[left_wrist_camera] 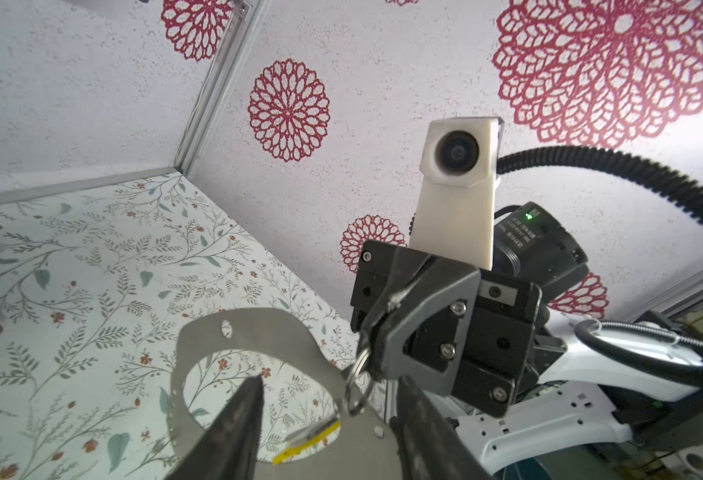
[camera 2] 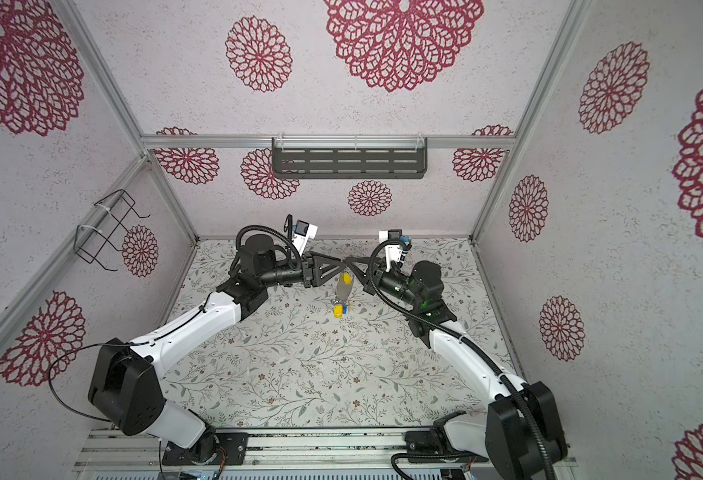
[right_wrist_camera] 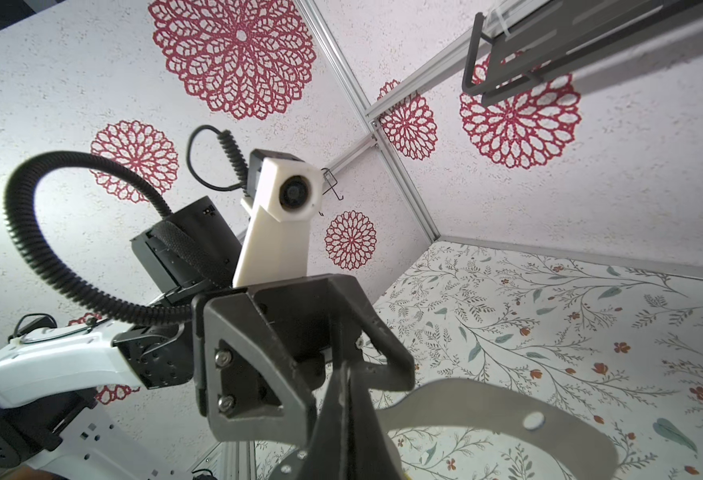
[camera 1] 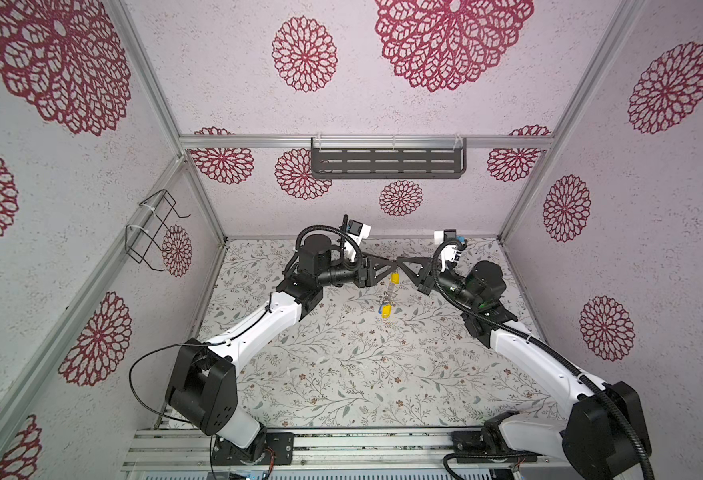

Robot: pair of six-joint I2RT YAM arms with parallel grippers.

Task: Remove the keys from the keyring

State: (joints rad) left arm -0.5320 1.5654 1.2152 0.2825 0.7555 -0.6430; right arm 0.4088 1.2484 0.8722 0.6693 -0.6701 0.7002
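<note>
**Keyring held aloft by the right end effector**

The grey keyring (left_wrist_camera: 266, 332) is gripped at one end by the closed right end effector (left_wrist_camera: 368, 353), where a small silver split ring (left_wrist_camera: 357, 388) is seen at the tips. The left end effector (left_wrist_camera: 328, 384) is seen open, its fingers spread apart close to the plate. Yellow and blue keys (camera 1: 386, 309) are seen dangling from the keyring over the far middle of the floral bench (camera 1: 341, 365).

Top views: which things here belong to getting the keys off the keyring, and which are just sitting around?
In the job: keyring, yellow and blue keys, left tool, right tool.
Just there: black slotted shelf on the back wall, wire rack on the side wall.
</note>
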